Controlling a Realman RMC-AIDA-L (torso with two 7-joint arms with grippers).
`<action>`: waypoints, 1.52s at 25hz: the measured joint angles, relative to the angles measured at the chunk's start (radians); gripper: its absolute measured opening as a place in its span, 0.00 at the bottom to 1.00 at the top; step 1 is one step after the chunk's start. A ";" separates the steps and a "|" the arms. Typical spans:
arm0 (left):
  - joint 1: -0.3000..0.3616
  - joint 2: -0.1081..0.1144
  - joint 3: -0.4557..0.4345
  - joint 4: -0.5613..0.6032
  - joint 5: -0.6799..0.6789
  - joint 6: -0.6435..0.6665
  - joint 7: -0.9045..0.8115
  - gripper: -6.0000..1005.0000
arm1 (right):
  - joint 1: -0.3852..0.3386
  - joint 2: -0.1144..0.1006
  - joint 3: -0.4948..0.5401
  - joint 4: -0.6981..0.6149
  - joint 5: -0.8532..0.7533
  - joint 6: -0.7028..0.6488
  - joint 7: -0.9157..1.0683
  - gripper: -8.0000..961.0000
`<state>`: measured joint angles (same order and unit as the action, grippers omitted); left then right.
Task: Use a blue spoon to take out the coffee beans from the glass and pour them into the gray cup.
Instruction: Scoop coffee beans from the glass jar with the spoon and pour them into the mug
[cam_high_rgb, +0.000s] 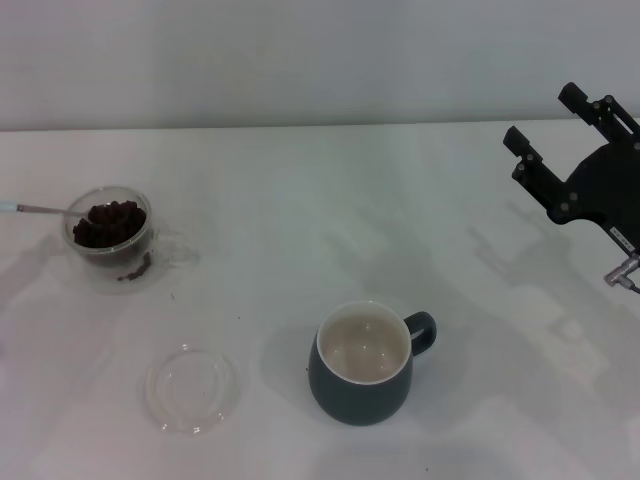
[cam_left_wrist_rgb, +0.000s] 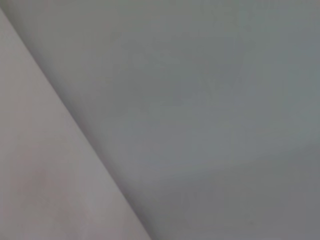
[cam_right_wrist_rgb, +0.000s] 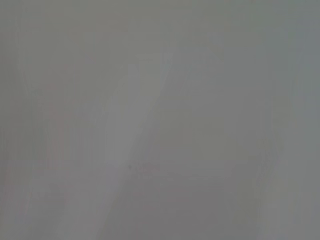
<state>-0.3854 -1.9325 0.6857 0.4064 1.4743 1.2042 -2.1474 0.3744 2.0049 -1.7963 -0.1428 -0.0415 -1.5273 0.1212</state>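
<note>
White, matte tabletop (cam_high_rgb: 300, 200) fills about the lower three quarters of the head view, and no writing, label or brand mark can be read on anything.

Nearest the robot, left of centre, a flat clear glass saucer (cam_high_rgb: 192, 389) lies by itself with nothing in it. Just to its right stands the gray cup (cam_high_rgb: 362, 363), a rounded dark blue-gray ceramic mug with a cream-white inside and a loop handle pointing right and away; only the pale bottom shows inside it, with no beans visible. Bare table lies between the mug and saucer and runs wide on all sides of the mug.

Farther back on the left is the glass (cam_high_rgb: 110, 232), a small clear double-walled cup, holding the coffee beans (cam_high_rgb: 108, 223) in a dark heap close to its rim. A few loose beans (cam_high_rgb: 133, 269) lie on the table against its near side. The blue spoon (cam_high_rgb: 40, 209), a small teaspoon with a metal neck and pale blue handle, has its bowl end in the glass among the beans, and its handle runs out past the left edge of the view; whatever holds it there is out of sight.

Farthest, at the right edge, the right gripper (cam_high_rgb: 549, 133), black, hangs above the table well apart from everything, its fingers spread wide and holding nothing. The left gripper does not show. Both wrist views give only blank gray surface.
</note>
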 joint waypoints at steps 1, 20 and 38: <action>0.001 -0.001 0.000 0.000 -0.009 0.014 0.001 0.14 | 0.000 0.000 0.000 0.000 0.000 0.000 0.000 0.73; 0.004 -0.038 0.007 -0.010 -0.036 0.128 0.042 0.14 | 0.001 0.000 0.002 0.001 0.000 0.010 -0.008 0.73; -0.066 -0.081 0.044 -0.063 0.010 0.190 0.040 0.14 | -0.003 0.002 0.009 0.001 0.011 0.056 -0.008 0.73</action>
<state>-0.4518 -2.0131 0.7294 0.3436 1.4847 1.3944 -2.1079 0.3710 2.0065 -1.7869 -0.1415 -0.0306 -1.4715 0.1134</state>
